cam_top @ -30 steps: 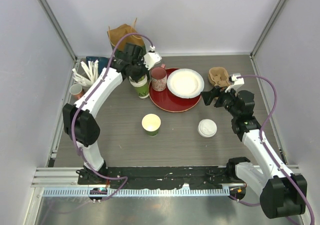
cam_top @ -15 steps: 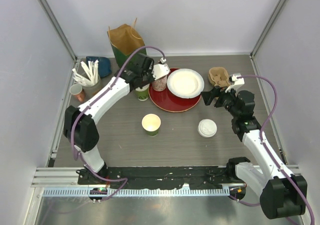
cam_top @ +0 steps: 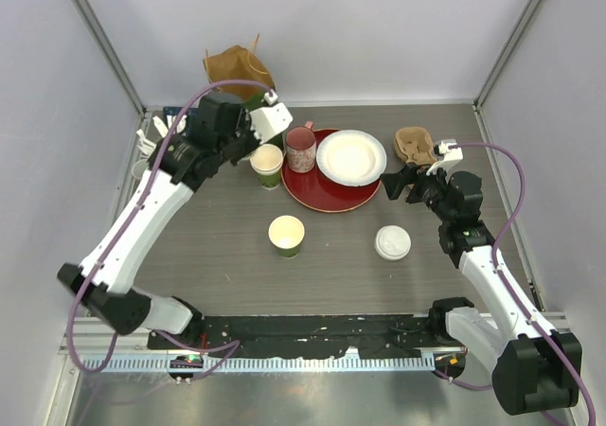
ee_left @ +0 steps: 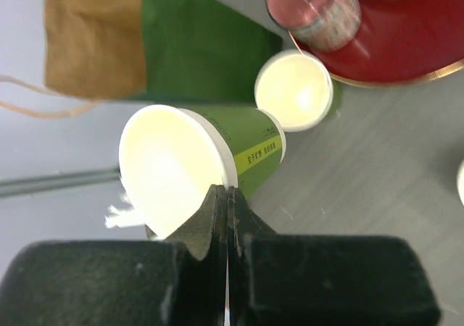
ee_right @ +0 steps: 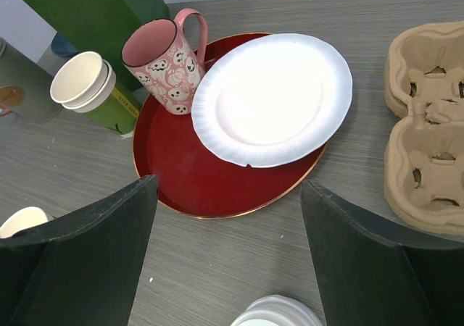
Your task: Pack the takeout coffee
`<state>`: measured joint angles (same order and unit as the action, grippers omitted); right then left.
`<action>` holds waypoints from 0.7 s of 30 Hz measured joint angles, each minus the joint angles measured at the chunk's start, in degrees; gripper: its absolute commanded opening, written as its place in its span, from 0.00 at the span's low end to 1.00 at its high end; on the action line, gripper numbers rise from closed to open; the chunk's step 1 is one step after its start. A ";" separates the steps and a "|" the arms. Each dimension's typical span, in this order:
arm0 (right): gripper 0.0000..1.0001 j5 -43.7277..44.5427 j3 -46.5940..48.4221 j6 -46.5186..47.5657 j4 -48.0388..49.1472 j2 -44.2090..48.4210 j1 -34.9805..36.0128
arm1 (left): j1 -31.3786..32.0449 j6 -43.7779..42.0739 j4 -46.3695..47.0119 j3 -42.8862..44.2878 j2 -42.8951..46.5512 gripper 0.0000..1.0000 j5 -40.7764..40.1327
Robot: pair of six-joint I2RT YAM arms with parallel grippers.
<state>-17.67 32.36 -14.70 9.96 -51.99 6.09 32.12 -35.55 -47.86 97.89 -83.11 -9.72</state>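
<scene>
My left gripper (ee_left: 226, 192) is shut on the rim of a green paper cup (ee_left: 196, 159) with a cream inside. It holds the cup tilted above the table, in front of the paper bag (ee_left: 145, 40). More green cups (cam_top: 268, 164), nested together, stand left of the red tray (cam_top: 327, 197). Another open cup (cam_top: 286, 235) stands mid-table. A stack of white lids (cam_top: 392, 242) lies to its right. My right gripper (cam_top: 402, 182) hovers open over the table near the tray's right edge, holding nothing, the lids just below it in the right wrist view.
The red tray carries a pink mug (cam_top: 301, 148) and a white paper plate (cam_top: 351, 156). A cardboard cup carrier (cam_top: 414, 145) sits at the back right. The brown-and-green bag (cam_top: 237, 66) stands at the back, and a holder of white sticks (cam_top: 161, 137) at the back left.
My left arm has risen and swung back to the left, lifting one cup off the stack beside the tray. The right arm has stayed still.
</scene>
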 measured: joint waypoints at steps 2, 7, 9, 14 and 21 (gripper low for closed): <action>0.84 -0.02 0.00 -0.02 0.00 0.00 0.00 | -0.02 0.66 -2.43 -3.91 4.57 0.00 0.57; 0.84 -0.22 0.00 -0.04 0.00 0.00 0.00 | -1.11 3.08 -6.51 -19.58 13.55 0.00 2.45; 0.84 -0.26 0.00 -0.07 0.00 0.00 0.00 | -1.51 4.26 -5.53 -26.05 13.79 0.00 2.45; 0.80 1.16 1.25 -0.22 -2.93 0.00 0.00 | -1.62 6.03 -1.73 -37.42 12.81 0.00 1.99; 0.76 6.82 9.07 -1.16 -15.58 -0.07 1.75 | -1.62 7.21 3.76 -43.58 14.80 0.00 2.91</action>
<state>-10.85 41.43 -15.86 -5.63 -52.05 7.84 30.50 -28.34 -44.10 54.30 -68.31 -6.81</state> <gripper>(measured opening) 0.766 0.009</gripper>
